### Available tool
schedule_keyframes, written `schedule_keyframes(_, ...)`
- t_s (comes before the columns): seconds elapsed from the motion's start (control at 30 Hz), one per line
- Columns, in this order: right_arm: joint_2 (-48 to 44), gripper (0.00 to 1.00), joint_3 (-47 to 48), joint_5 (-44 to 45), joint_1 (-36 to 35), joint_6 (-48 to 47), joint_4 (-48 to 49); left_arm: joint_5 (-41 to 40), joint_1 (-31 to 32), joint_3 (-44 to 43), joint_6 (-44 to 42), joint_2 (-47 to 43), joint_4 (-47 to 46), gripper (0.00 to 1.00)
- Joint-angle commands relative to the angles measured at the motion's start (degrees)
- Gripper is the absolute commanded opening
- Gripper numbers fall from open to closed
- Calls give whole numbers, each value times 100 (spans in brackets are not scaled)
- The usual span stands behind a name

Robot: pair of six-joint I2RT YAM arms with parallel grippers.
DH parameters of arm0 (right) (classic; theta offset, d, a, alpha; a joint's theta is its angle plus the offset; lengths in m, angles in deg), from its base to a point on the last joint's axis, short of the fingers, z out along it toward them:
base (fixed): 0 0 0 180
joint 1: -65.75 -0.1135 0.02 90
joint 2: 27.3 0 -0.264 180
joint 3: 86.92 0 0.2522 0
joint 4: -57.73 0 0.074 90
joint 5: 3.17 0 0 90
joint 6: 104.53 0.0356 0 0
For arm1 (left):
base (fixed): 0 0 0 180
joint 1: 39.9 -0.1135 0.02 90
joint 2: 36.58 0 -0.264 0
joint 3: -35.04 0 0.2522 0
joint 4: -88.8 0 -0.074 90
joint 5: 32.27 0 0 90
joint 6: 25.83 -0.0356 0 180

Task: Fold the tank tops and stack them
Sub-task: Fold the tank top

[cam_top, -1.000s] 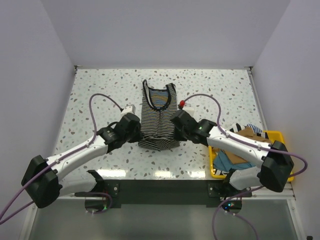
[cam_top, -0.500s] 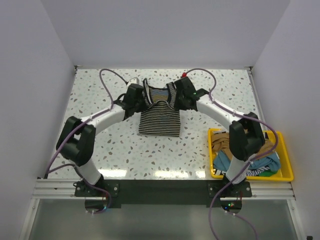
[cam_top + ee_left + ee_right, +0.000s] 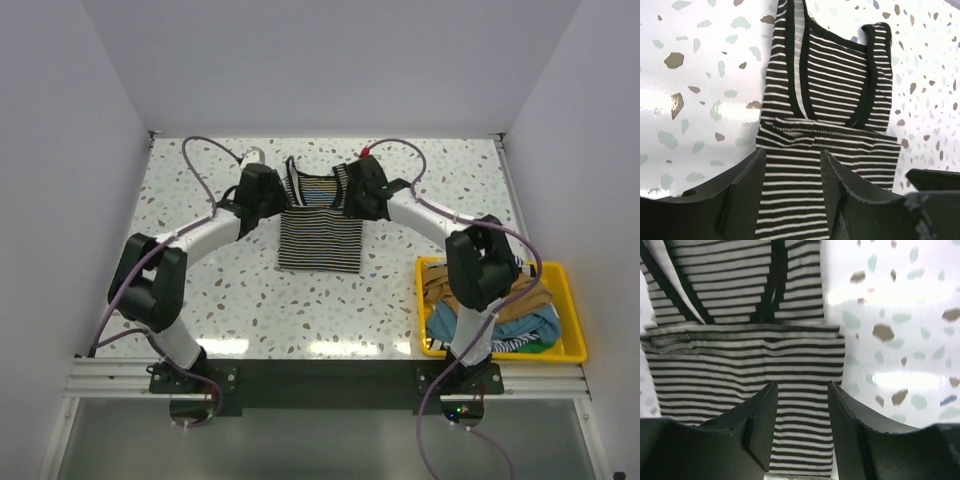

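We see the thin-striped tank top (image 3: 320, 228), hem folded up, flat mid-table on the speckled terrazzo table (image 3: 210, 280). Our left gripper (image 3: 790, 197) and right gripper (image 3: 801, 427) gape empty over it. Crumpled tops (image 3: 490, 290) fill the yellow bin (image 3: 568, 300) at right.

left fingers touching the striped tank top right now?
Cannot tell. In the left wrist view the left gripper, fingers open, overlaps the striped tank top, but no contact or gap shows plainly. The top view hides the fingertips.

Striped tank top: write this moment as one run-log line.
striped tank top: hem folded up, straps exposed | left gripper: open over fold | right gripper: open over fold
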Motion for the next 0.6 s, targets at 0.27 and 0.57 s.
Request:
schedule_keyframes(0.27,162,32,-708,330,-860,201,454,-241,780,769,431,133,-421,31)
schedule_keyframes(0.57,-459,28,-2357,312,-1685,850,823,-425,1351,2254,1090,-570,-353,22)
